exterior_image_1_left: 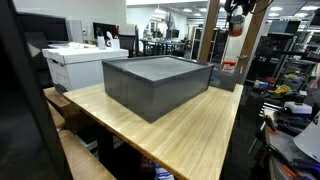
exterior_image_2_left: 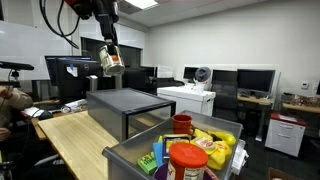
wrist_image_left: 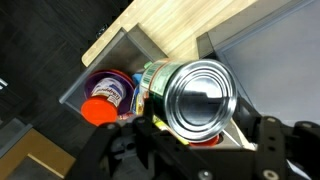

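- While it hangs high over the workspace, the gripper (exterior_image_2_left: 110,57) is clenched on a can (exterior_image_2_left: 114,63). The can sits at about eleven o'clock in an exterior view, clear of everything below.
- From the wrist view the can (wrist_image_left: 200,97) fills the middle, its shiny metal end turned to the camera. A black finger (wrist_image_left: 265,140) is at five o'clock of it and its mate is at seven o'clock, so the gripper (wrist_image_left: 198,130) presses on the can's sides.
- At nine o'clock of the can in that view lies a grey bin (wrist_image_left: 98,62), and inside it is a purple bowl holding a jar (wrist_image_left: 108,92) with an orange lid.
- At twelve o'clock of the can runs the edge of the wooden table (wrist_image_left: 190,20). At two o'clock is a flat grey face, and I cannot tell for certain what it belongs to.
- Seen in an exterior view, the gripper (exterior_image_1_left: 236,18) is at one o'clock, near the top edge, with the can (exterior_image_1_left: 235,29) showing orange-red beneath it.
- A dark box (exterior_image_1_left: 158,82) stands on the wooden table (exterior_image_1_left: 190,125) in both exterior views, well below the can and apart from it.
- A white storage box (exterior_image_1_left: 80,62) stands at nine o'clock of the dark box, beyond the table's edge.
- Nearest the camera in an exterior view, at six o'clock, the grey bin (exterior_image_2_left: 125,152) holds a red-lidded jar (exterior_image_2_left: 187,158) and yellow packets (exterior_image_2_left: 222,140), packed close together.
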You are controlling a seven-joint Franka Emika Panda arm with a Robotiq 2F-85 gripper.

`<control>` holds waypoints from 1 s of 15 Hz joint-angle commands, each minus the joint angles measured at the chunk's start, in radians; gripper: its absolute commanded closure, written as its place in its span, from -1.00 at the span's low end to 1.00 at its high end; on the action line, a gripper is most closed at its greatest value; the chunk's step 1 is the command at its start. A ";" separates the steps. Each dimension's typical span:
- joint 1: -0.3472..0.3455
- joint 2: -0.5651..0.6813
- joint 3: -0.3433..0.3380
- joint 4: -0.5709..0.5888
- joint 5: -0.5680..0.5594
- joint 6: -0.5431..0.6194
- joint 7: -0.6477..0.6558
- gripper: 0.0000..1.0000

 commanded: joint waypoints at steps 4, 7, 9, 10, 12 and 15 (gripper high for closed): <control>0.050 0.204 0.044 0.315 -0.091 -0.189 0.036 -0.08; 0.088 0.278 0.042 0.383 -0.149 -0.194 0.018 -0.08; 0.114 0.318 0.032 0.402 -0.178 -0.177 -0.017 -0.08; 0.128 0.341 0.027 0.410 -0.190 -0.167 -0.029 -0.08; 0.148 0.371 0.017 0.407 -0.212 -0.148 -0.052 -0.08; 0.169 0.390 0.007 0.386 -0.236 -0.121 -0.086 -0.08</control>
